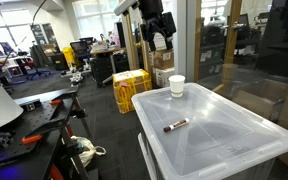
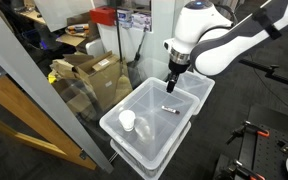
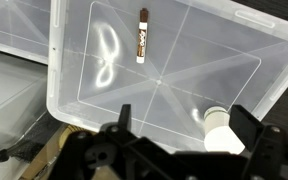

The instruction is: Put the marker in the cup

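Observation:
The marker (image 1: 175, 125) (image 2: 170, 108) (image 3: 142, 40), a slim dark reddish-brown stick, lies flat on the translucent bin (image 1: 224, 140) (image 2: 149, 140) (image 3: 74, 60). The small white paper cup (image 1: 176, 86) (image 2: 128, 121) (image 3: 220, 135) stands upright on the same surface, well apart from the marker. My gripper (image 1: 158, 38) (image 2: 172, 82) (image 3: 185, 113) hangs open high above the bin with nothing between its fingers. In the wrist view the cup shows just inside my right fingertip (image 3: 247, 118), and the marker lies far ahead near the top of that view.
A second bin sits beneath the first. A yellow crate (image 1: 130, 88) stands on the floor behind it, and a workbench with tools (image 1: 29, 110) is off to the side. Cardboard boxes (image 2: 92, 68) and a glass partition with a wooden frame (image 2: 29, 110) stand close by.

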You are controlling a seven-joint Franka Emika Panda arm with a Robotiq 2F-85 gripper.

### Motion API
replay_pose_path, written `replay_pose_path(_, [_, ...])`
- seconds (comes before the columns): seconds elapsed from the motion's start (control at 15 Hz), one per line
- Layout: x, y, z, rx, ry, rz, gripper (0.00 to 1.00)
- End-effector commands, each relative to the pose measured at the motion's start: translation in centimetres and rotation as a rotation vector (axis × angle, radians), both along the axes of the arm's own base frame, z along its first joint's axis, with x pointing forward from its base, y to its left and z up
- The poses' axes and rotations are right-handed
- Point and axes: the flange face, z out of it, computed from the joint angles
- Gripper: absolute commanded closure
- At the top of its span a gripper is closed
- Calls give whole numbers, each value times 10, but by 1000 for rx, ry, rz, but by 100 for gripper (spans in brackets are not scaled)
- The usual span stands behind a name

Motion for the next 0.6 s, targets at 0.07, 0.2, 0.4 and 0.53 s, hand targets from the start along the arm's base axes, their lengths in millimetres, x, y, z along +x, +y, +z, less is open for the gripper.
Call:
replay_pose_path(0.07, [3,-5,-9,0,11,-3,0])
replay_pose_path(0.2, [3,-8,-14,0,20,-2,0])
replay_pose_path(0.4, [4,-6,-14,0,20,0,0])
replay_pose_path(0.53, [13,-8,-21,7,28,44,0])
